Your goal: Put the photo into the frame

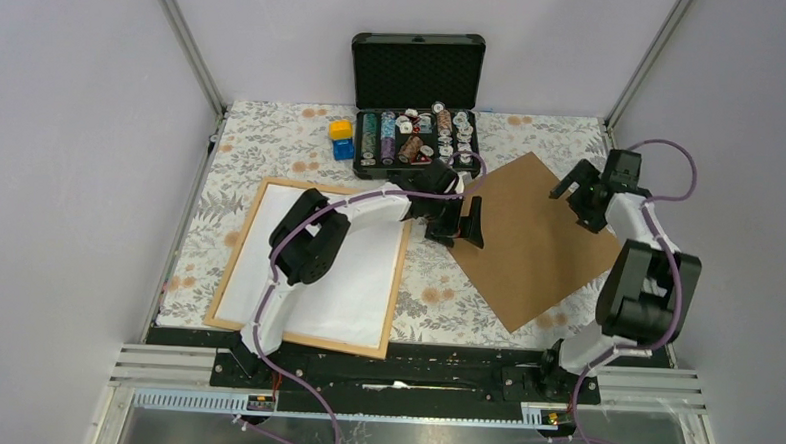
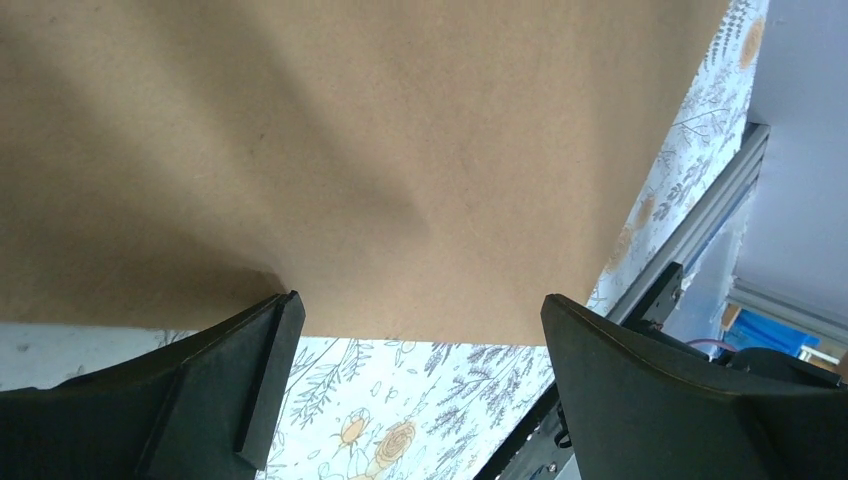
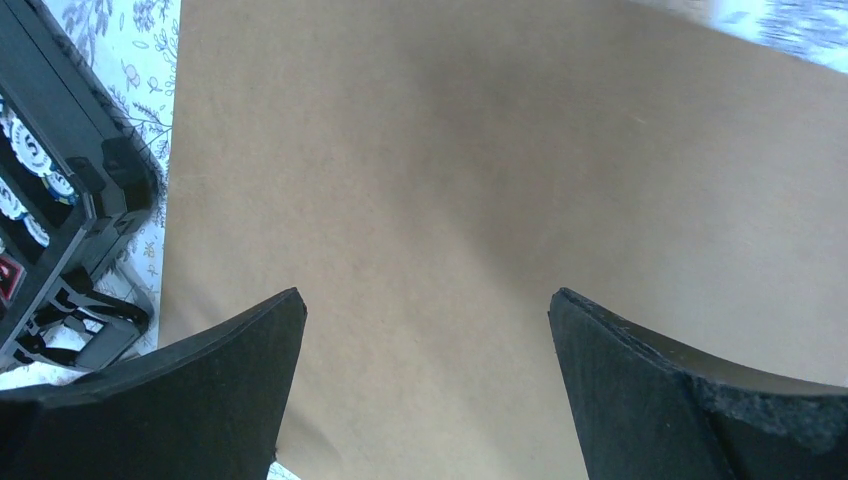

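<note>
Pale walls close round a table (image 1: 273, 137) under a flowered cloth. From above, the frame (image 1: 400, 272) lies on the left side, its long axis running from the near edge away and leaning a little right. A plain white sheet fills it, which I take to be the photo (image 1: 351, 280) lying print side down, as no picture shows anywhere. A brown board (image 1: 538, 248) lies apart on the right, turned like a diamond. The left jaws (image 1: 456, 225) hang over its left corner, wide apart and holding nothing, with the frame just to their left, so the left arm is much the nearer to it. The right jaws (image 1: 577, 195) stand equally wide and empty over the board's far right edge. A black case (image 1: 416, 73) of chips sits open at the back, with two cubes (image 1: 342, 138) beside it. The chip markings are too small to read. At the left wrist, the board (image 2: 350, 150) fills the view beyond the spread fingers, its edge running between them, with cloth nearer. At the right wrist there is only board (image 3: 450, 180) ahead, with the case (image 3: 60, 190) off to the left. No writing is readable in any view.
</note>
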